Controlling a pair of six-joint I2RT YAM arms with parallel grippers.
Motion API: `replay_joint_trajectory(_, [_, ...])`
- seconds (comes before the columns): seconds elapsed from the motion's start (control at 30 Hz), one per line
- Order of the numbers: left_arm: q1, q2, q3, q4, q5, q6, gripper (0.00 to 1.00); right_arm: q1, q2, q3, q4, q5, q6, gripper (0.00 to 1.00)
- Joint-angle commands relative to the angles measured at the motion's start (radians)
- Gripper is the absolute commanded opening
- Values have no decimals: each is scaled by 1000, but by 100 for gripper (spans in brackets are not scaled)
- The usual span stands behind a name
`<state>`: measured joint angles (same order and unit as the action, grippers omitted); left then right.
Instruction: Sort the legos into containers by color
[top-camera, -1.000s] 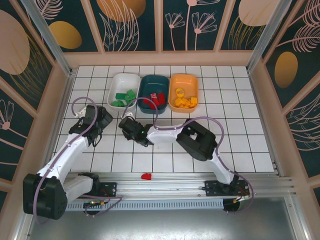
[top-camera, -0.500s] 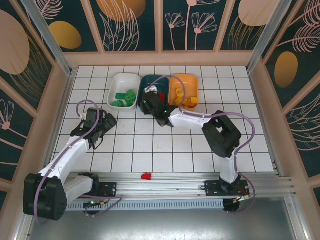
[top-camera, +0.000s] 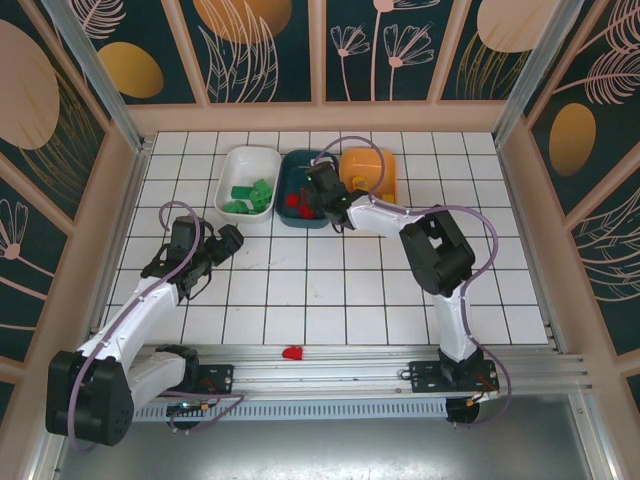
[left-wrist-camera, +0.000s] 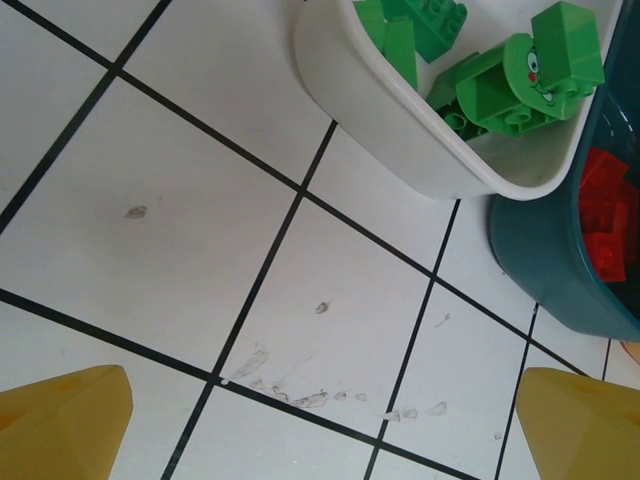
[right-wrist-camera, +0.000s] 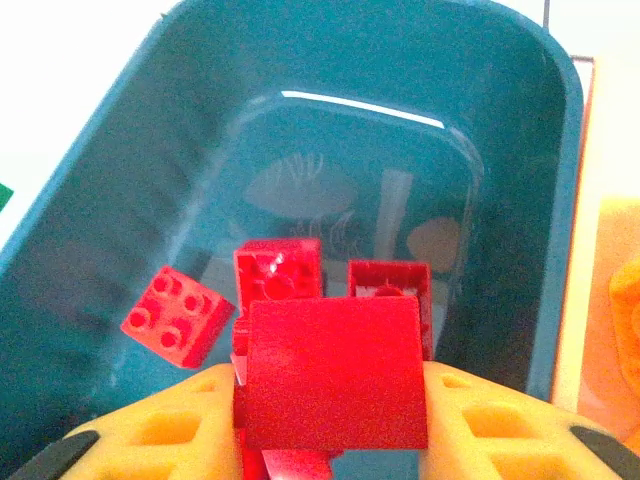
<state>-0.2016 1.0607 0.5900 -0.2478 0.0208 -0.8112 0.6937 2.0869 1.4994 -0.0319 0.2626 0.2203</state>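
My right gripper (top-camera: 312, 192) hangs over the dark teal tray (top-camera: 292, 167), shut on a red lego (right-wrist-camera: 333, 375) that sits between its yellow fingers (right-wrist-camera: 490, 425). Below it, red legos (right-wrist-camera: 178, 317) lie on the teal tray's floor (right-wrist-camera: 330, 170). The white tray (top-camera: 247, 160) holds green legos (left-wrist-camera: 515, 85). The orange tray (top-camera: 375, 165) is partly covered by the right arm. My left gripper (top-camera: 232, 240) stands open above bare tiles, near the front corner of the white tray (left-wrist-camera: 420, 150). A lone red lego (top-camera: 292, 352) lies by the front rail.
The three trays stand side by side at the back of the tiled table (top-camera: 340, 300). The right arm (top-camera: 435, 250) stretches across the middle right. Wooden walls ring the table, and a metal rail (top-camera: 330, 375) runs along the front.
The right gripper has swung from the table's middle left up to the teal tray, carrying the red lego. The left gripper has drifted slightly right.
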Motion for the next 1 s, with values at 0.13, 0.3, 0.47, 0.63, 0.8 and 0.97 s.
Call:
replay_joint_trajectory(0.13, [6, -13, -21, 27, 25, 21, 99, 4, 21, 47, -28, 11, -26, 59])
replay_joint_trajectory(0.3, [6, -7, -24, 34, 29, 17, 99, 10, 9, 41, -24, 23, -34, 66])
replay_joint_trajectory(0.47, [6, -4, -29, 47, 35, 14, 98, 31, -31, 17, -14, 62, -46, 67])
replay_joint_trajectory(0.63, [5, 4, -39, 67, 46, 7, 98, 64, -104, -27, -18, 111, -40, 67])
replay_joint_trajectory(0.8, [6, 4, -49, 79, 52, 10, 99, 135, -205, -113, -61, 155, -13, 66])
replay_joint_trajectory(0.97, [6, 8, -69, 105, 56, 5, 99, 262, -348, -267, -144, 161, 78, 63])
